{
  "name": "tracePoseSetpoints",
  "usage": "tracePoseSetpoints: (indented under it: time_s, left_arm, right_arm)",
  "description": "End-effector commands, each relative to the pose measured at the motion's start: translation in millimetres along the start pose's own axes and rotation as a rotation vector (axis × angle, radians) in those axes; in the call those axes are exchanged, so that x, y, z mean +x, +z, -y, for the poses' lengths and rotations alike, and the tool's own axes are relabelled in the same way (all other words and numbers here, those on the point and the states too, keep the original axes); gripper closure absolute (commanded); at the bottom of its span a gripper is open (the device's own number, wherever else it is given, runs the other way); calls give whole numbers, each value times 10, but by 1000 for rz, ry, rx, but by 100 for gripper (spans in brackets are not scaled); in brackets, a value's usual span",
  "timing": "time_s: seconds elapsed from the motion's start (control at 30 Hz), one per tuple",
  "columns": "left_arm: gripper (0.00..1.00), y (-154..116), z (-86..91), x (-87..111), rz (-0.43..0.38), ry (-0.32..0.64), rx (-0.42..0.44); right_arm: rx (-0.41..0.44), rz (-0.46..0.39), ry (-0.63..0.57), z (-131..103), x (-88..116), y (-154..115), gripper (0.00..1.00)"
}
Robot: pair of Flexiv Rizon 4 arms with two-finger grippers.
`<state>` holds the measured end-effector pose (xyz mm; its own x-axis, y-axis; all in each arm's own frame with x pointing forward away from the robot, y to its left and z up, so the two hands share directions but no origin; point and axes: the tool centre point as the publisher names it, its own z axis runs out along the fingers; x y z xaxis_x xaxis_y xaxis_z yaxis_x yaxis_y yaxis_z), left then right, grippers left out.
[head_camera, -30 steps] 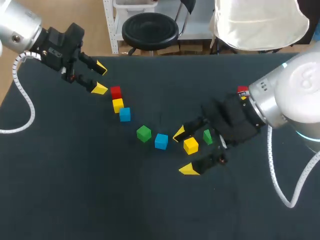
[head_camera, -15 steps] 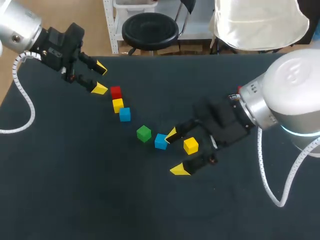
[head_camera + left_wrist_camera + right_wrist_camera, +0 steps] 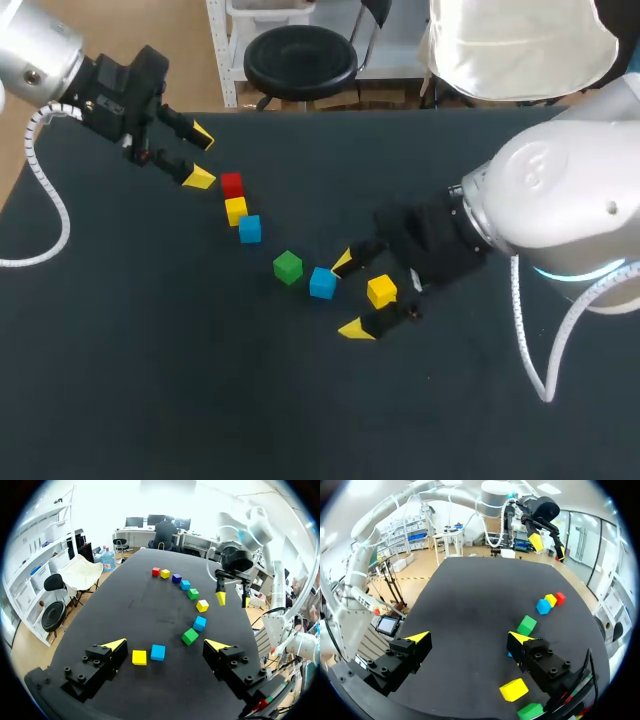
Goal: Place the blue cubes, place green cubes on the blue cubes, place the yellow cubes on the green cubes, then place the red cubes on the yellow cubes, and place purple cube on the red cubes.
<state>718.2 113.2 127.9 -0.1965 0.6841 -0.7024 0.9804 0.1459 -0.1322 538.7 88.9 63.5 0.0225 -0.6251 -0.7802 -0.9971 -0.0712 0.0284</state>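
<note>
A curved row of cubes crosses the dark table (image 3: 150, 380): red cube (image 3: 231, 184), yellow cube (image 3: 236, 210), blue cube (image 3: 249, 229), green cube (image 3: 288, 266), second blue cube (image 3: 322, 283), second yellow cube (image 3: 381, 291). My right gripper (image 3: 349, 296) is open, low over the table; the second yellow cube lies between its fingers, untouched, and the second blue cube sits just beyond one fingertip. My left gripper (image 3: 200, 156) hangs open beside the red cube. The left wrist view shows more of the row past the right arm: green cube (image 3: 193, 593), blue cube (image 3: 185, 585), purple cube (image 3: 176, 578).
At the row's far end in the left wrist view are another yellow cube (image 3: 165, 573) and red cube (image 3: 156, 571). In the head view my right arm (image 3: 540, 220) covers that end of the row. Bare tabletop lies in front of the row.
My right arm has swung left along the row, carrying its open gripper from around the yellow cube up to the blue cube and covering the green and red cubes behind. The left arm has stayed still.
</note>
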Motion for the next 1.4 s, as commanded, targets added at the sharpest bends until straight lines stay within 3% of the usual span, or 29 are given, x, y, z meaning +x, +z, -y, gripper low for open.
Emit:
tracePoseSetpoints:
  time_s: [0.03,0.33,0.6,0.77,1.2,1.4]
  left_arm:
    - [0,1,6,9,3,2,-2]
    - [0,1,6,9,3,2,-2]
    - [0,1,6,9,3,2,-2]
    - [0,1,6,9,3,2,-2]
    - [0,1,6,9,3,2,-2]
    - [0,1,6,9,3,2,-2]
  right_arm:
    - [-71,132,12,268,137,-24,0]
    - [8,142,79,196,108,162,0]
    - [26,5,100,197,101,262,0]
    - [50,-11,96,245,67,231,0]
    - [26,-40,76,476,198,179,0]
    - [9,-41,87,547,238,311,0]
